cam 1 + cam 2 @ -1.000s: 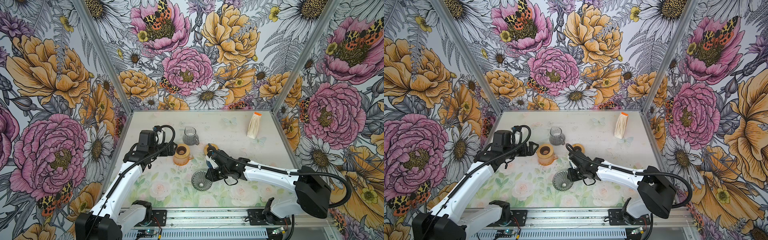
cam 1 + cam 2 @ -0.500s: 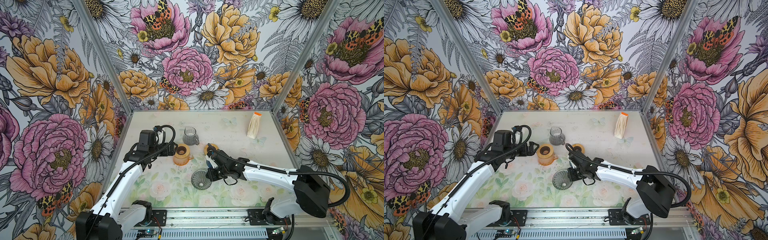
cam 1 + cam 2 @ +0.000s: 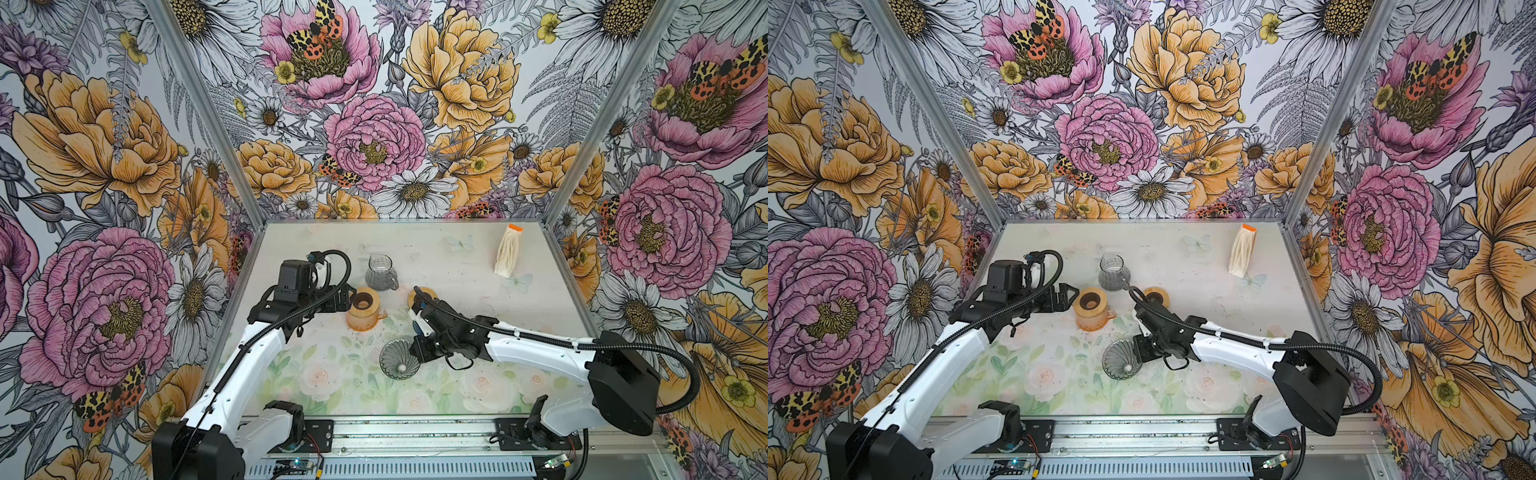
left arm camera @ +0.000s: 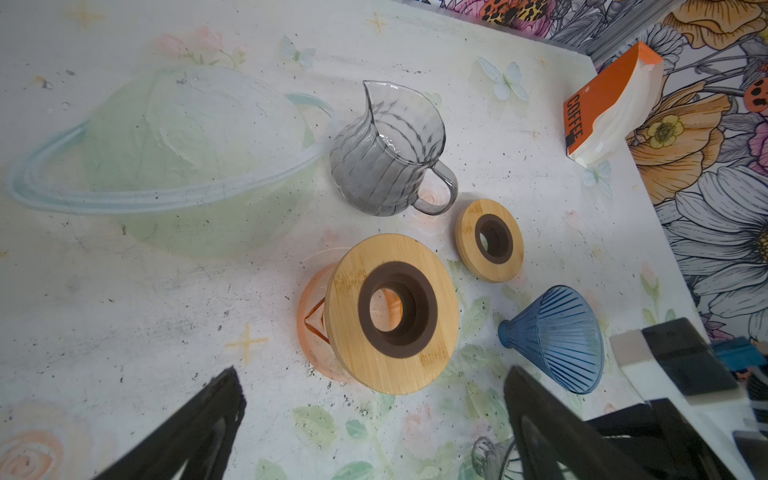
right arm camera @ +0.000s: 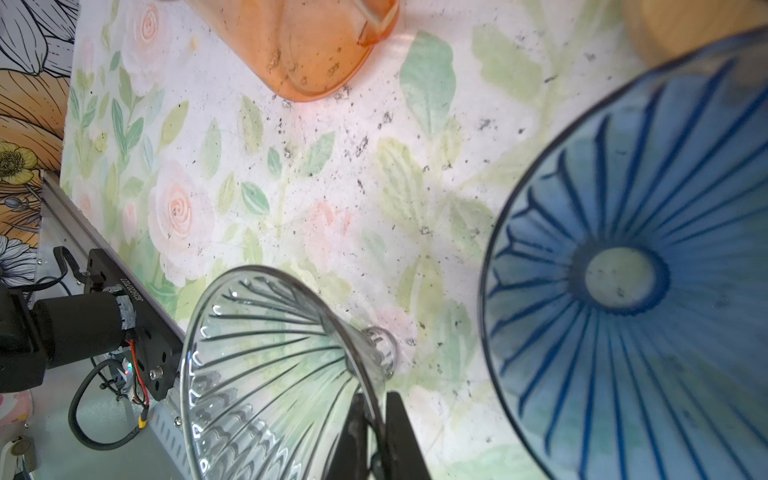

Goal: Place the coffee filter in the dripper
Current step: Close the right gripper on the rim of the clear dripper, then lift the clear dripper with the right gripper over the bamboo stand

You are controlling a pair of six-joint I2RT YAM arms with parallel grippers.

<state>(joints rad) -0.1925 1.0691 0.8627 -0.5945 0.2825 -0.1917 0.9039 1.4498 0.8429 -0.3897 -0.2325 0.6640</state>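
A clear ribbed glass dripper [image 3: 398,360] sits tilted on the mat near the front middle, seen in both top views. My right gripper [image 3: 415,351] is shut on its rim; in the right wrist view one finger lies inside the cone [image 5: 257,374] and one outside, around the gripper [image 5: 375,430]. A blue glass dripper [image 5: 623,270] lies close beside it, also in the left wrist view [image 4: 555,336]. The coffee filter pack [image 3: 508,251], white with an orange top, stands at the back right. My left gripper [image 3: 345,300] hangs open next to the orange carafe, holding nothing.
An orange carafe [image 3: 365,311] capped with a wooden ring stands at mid table. A grey glass pitcher [image 3: 380,272] is behind it, and a second wooden ring [image 3: 422,296] lies to its right. Metal rails edge the front; patterned walls close the other sides.
My right gripper's jaws have closed down on the clear dripper's rim. The dripper has barely shifted, and the left arm has stayed still.
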